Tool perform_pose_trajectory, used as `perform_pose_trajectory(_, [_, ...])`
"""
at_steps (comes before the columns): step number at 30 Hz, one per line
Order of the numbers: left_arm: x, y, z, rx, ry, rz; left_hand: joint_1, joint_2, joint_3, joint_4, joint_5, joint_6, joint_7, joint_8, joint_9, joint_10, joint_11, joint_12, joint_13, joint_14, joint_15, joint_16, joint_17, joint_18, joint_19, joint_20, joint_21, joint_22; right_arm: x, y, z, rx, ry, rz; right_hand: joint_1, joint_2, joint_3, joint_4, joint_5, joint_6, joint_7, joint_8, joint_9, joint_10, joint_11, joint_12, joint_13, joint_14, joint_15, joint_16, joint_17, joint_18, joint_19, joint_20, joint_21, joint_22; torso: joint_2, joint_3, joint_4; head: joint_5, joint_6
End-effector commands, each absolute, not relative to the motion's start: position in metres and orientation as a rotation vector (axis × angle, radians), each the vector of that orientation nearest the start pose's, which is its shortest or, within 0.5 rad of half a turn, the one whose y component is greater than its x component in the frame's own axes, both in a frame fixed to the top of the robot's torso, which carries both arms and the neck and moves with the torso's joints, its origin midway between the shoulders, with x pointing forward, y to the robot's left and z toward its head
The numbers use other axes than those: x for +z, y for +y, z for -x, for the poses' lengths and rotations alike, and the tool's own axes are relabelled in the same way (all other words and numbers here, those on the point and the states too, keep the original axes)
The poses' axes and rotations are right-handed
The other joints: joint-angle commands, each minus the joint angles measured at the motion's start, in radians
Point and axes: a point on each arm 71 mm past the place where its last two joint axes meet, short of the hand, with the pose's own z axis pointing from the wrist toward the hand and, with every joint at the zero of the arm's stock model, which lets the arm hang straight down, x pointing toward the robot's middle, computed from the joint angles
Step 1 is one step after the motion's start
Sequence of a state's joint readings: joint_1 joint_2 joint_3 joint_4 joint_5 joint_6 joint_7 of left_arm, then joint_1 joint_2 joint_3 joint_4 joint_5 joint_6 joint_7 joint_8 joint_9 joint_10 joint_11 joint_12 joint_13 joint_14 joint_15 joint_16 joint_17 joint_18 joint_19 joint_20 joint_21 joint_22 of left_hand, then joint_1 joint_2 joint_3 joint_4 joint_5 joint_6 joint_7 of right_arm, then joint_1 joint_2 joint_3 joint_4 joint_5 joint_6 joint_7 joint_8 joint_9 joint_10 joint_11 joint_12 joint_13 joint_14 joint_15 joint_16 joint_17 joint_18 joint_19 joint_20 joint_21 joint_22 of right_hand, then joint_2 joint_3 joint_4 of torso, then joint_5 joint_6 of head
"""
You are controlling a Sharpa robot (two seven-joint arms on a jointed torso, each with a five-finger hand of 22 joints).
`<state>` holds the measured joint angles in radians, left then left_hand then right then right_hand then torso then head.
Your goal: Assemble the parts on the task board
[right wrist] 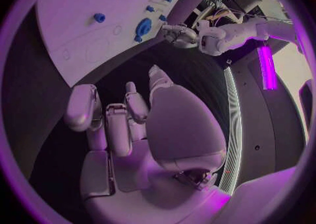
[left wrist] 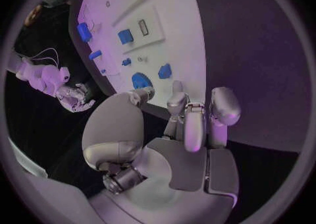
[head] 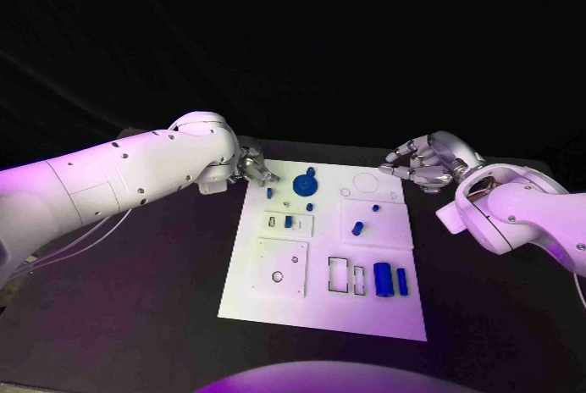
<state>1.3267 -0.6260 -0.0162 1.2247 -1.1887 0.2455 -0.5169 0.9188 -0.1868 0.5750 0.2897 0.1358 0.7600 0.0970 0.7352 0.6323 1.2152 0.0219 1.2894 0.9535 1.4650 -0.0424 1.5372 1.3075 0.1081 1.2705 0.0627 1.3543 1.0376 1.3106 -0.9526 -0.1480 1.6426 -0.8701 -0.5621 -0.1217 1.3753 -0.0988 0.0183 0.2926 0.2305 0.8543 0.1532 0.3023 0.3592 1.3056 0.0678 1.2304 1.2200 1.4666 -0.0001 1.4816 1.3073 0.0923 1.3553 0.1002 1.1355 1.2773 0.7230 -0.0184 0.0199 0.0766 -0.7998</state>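
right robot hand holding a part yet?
No. The right robot hand hovers off the board's far corner with nothing in it.

You have bare black table (head: pixel 146 300) down both long sides of the task board (head: pixel 320 312), and the board's near half is unobstructed from above. At the far end it tightens — the left hand (head: pixel 256 167) hangs at the far-left corner beside the blue round part (head: pixel 304 185), the right hand (head: pixel 419 163) just off the far-right corner.
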Motion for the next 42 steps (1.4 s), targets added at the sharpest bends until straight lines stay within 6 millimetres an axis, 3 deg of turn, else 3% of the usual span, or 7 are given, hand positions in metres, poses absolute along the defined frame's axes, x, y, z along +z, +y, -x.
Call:
perform_pose_trajectory(1, [-0.1740, 0.1938, -0.5511, -0.257, 2.269, 0.046, 0.001, -0.010, -0.008, 0.002, -0.004, 0.004, 0.004, -0.006, -0.002, -0.002, 0.006, -0.002, -0.001, 0.073, 0.008, -0.007, 0.161, -0.003, 0.001, 0.005, -0.006, -0.001, -0.1629, -0.2383, -0.4735, 0.797, 1.621, -0.480, -0.012, -0.001, -0.004, -0.001, 0.002, -0.006, -0.002, 0.004, 0.001, -0.008, 0.000, -0.004, -0.001, 0.056, -0.005, -0.006, 0.071, 0.008, -0.008, 0.000, -0.006, 0.000, -0.001, 0.0009, -0.0006, 0.002, -0.001])
perform_pose_trajectory(15, [-0.1754, 0.1907, -0.5482, -0.274, 2.289, 0.040, 0.010, 0.001, -0.015, 0.001, -0.001, 0.017, 0.002, -0.006, -0.004, -0.004, 0.005, -0.001, -0.001, 0.073, 0.008, -0.008, 0.160, -0.002, -0.001, 0.007, -0.007, -0.003, -0.1625, -0.2382, -0.4741, 0.791, 1.615, -0.467, -0.012, -0.001, -0.004, -0.001, 0.002, -0.006, -0.002, 0.004, 0.001, -0.008, 0.000, -0.004, -0.001, 0.056, -0.005, -0.006, 0.071, 0.008, -0.008, 0.000, -0.006, 0.000, -0.003, 0.0012, 0.0008, 0.000, -0.004])
perform_pose_trajectory(19, [-0.1758, 0.1909, -0.5476, -0.276, 2.295, 0.040, 0.018, 0.000, -0.018, 0.000, -0.001, 0.018, 0.002, -0.007, -0.006, -0.007, 0.005, -0.002, -0.004, 0.072, 0.008, -0.008, 0.159, -0.002, -0.002, 0.007, -0.008, -0.005, -0.1626, -0.2379, -0.4744, 0.790, 1.615, -0.465, -0.013, 0.000, -0.003, -0.001, 0.004, -0.006, -0.002, 0.005, 0.001, -0.008, 0.000, -0.005, -0.002, 0.056, -0.006, -0.007, 0.070, 0.008, -0.008, 0.000, -0.008, -0.001, -0.002, 0.0017, 0.0004, 0.005, -0.003])
perform_pose_trajectory(31, [-0.1768, 0.1896, -0.5479, -0.291, 2.297, 0.058, 0.084, 0.027, -0.012, -0.003, 0.003, 0.029, 0.001, -0.012, -0.012, -0.004, 0.004, 0.003, 0.002, 0.073, 0.007, -0.007, 0.162, -0.003, 0.000, 0.008, -0.005, 0.002, -0.1627, -0.2371, -0.4746, 0.791, 1.617, -0.464, -0.013, 0.000, -0.003, -0.001, 0.004, -0.006, -0.002, 0.005, 0.001, -0.008, 0.000, -0.005, -0.002, 0.056, -0.006, -0.007, 0.070, 0.008, -0.008, 0.000, -0.008, -0.001, -0.002, 0.0010, 0.0011, 0.002, -0.005])
perform_pose_trajectory(42, [-0.1790, 0.1881, -0.5476, -0.296, 2.309, 0.061, 0.117, 0.017, -0.016, -0.007, 0.001, 0.028, 0.002, -0.013, -0.014, -0.006, 0.004, 0.003, -0.001, 0.072, 0.007, -0.008, 0.160, -0.003, -0.001, 0.008, -0.005, 0.003, -0.1628, -0.2369, -0.4747, 0.791, 1.618, -0.464, -0.013, 0.000, -0.003, -0.001, 0.004, -0.006, -0.002, 0.005, 0.001, -0.008, 0.000, -0.005, -0.002, 0.056, -0.006, -0.007, 0.070, 0.008, -0.008, 0.000, -0.008, -0.001, -0.002, 0.0013, 0.0003, -0.001, -0.008])
